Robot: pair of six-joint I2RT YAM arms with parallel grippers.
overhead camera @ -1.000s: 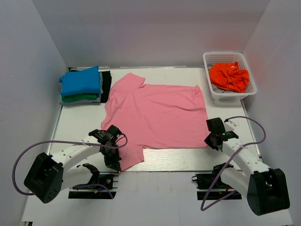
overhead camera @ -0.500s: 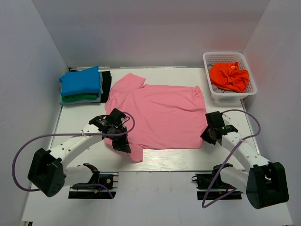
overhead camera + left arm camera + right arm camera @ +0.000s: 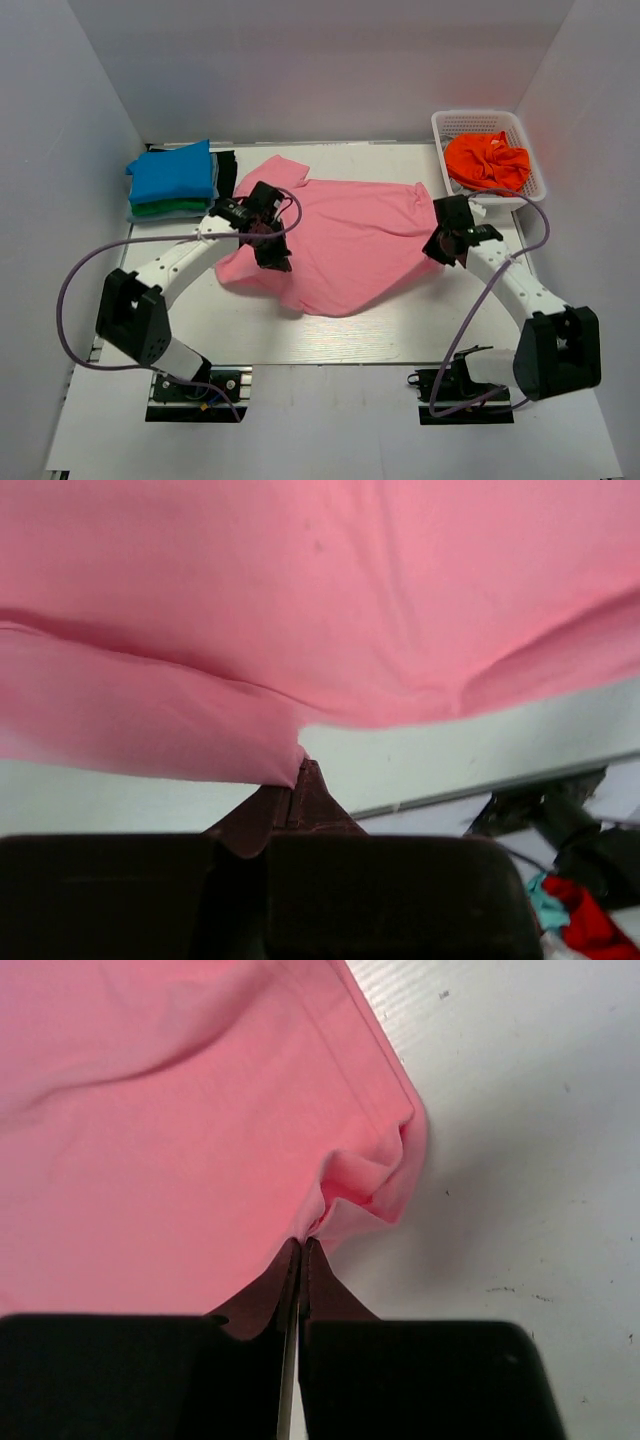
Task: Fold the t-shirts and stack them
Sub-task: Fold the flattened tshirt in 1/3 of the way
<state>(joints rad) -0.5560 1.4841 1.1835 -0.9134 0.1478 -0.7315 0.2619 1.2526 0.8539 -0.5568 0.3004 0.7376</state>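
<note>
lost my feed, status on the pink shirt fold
Left gripper, right gripper both shut on pink t-shirt, near edge. Shirt part folded. Nothing blocking.
</note>
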